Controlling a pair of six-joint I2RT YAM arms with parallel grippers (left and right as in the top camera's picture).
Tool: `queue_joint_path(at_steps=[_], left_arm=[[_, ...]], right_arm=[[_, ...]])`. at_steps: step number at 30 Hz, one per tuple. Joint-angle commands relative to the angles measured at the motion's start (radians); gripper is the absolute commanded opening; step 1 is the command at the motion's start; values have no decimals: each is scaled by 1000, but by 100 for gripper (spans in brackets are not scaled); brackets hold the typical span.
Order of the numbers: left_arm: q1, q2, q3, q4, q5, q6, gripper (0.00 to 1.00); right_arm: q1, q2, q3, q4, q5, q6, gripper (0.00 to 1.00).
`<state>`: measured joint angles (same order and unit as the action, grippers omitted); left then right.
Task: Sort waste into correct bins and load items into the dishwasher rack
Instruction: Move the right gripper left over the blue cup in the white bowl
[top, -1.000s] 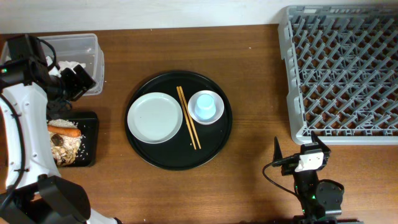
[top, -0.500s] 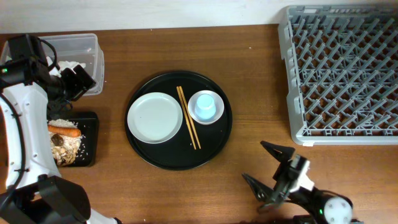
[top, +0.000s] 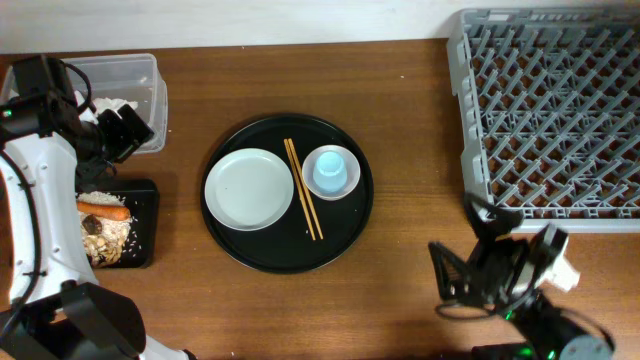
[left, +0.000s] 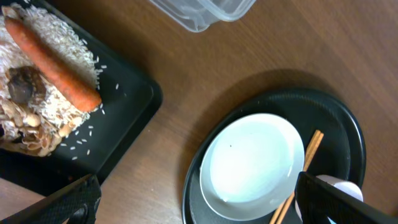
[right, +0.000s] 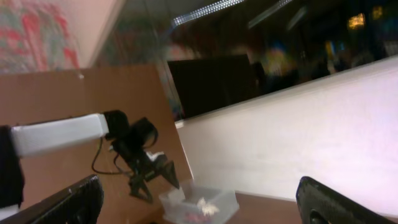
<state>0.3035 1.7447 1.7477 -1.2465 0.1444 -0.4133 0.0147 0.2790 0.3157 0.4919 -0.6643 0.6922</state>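
Found dish (top: 249, 189), cup (top: 331, 172) and chopsticks (top: 302, 202) on the round tray (top: 288, 258) mid-counter (top: 400, 100), with the chopsticks' long axis running near-to-far, slightly slanted. Saw the right gripper (top: 465, 245) spread and empty, right of the tray, at the rack's (top: 550, 110) near edge; saw the left gripper (top: 128, 128) spread too, beside the clear box (top: 150, 75). Judged the right arm better placed for loading

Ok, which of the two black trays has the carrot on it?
The rectangular black tray, with carrot and rice; the round black tray holds dish, cup and chopsticks.
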Motion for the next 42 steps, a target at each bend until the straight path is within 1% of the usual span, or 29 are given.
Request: queue_joint_path(at_steps=[1, 4, 6, 8, 9, 10, 12, 13, 15, 16, 18, 20, 23, 25, 26, 28, 31, 33, 35, 37, 39, 42], left_arm=[[0, -27, 3, -1, -4, -13, 99], [0, -27, 3, -1, -3, -13, 99], [0, -27, 3, -1, -3, -13, 99], [0, -27, 3, -1, -4, -13, 99], [0, -27, 3, -1, -3, -13, 99], [0, -27, 3, -1, -3, -13, 99], [0, -27, 3, -1, -3, -13, 99], [0, -27, 3, -1, -3, -13, 99], [0, -27, 3, 0, -4, -13, 99], [0, -27, 3, -1, -3, -13, 99], [0, -27, 3, -1, -4, -13, 99], [0, -27, 3, -1, -3, -13, 99], [0, -27, 3, -1, -3, -13, 99], [0, -27, 3, -1, -3, -13, 99], [0, -27, 3, -1, -3, -13, 99], [0, -27, 3, 0, -3, -13, 99], [0, -27, 3, -1, -3, -13, 99], [0, -27, 3, -1, -4, -13, 99], [0, -27, 3, -1, -3, -13, 99], [0, -27, 3, -1, -3, -13, 99], [0, -27, 3, -1, -3, -13, 99], [0, -27, 3, -1, -3, -13, 99]], right_arm=[[-2, 247, 237, -106, -114, -94, 98], [0, 472, 460, -257, -228, -182, 98], [16, 608, 608, -408, -245, -260, 98], [54, 733, 755, -591, -224, -387, 98], [77, 785, 813, -679, -178, -432, 98], [111, 848, 885, -801, -88, -481, 98], [189, 966, 1011, -1027, 160, -531, 98], [219, 1009, 1052, -1101, 265, -531, 98], [263, 1075, 1100, -1178, 385, -531, 98], [294, 1129, 1123, -1204, 407, -530, 98], [315, 1168, 1125, -1195, 381, -518, 98], [333, 1212, 1125, -1148, 272, -508, 98], [347, 1270, 1125, -1032, 156, -507, 98], [363, 1321, 1125, -962, 155, -496, 98], [374, 1365, 1125, -924, 188, -467, 98], [386, 1429, 1125, -919, 272, -379, 98], [402, 1510, 1125, -933, 337, -360, 98], [423, 1538, 1125, -955, 441, -307, 98], [446, 1542, 1125, -977, 531, -305, 98], [486, 1541, 1125, -1007, 683, -284, 98], [514, 1542, 1125, -1020, 728, -284, 98], [570, 1542, 1125, -996, 695, -283, 98]])
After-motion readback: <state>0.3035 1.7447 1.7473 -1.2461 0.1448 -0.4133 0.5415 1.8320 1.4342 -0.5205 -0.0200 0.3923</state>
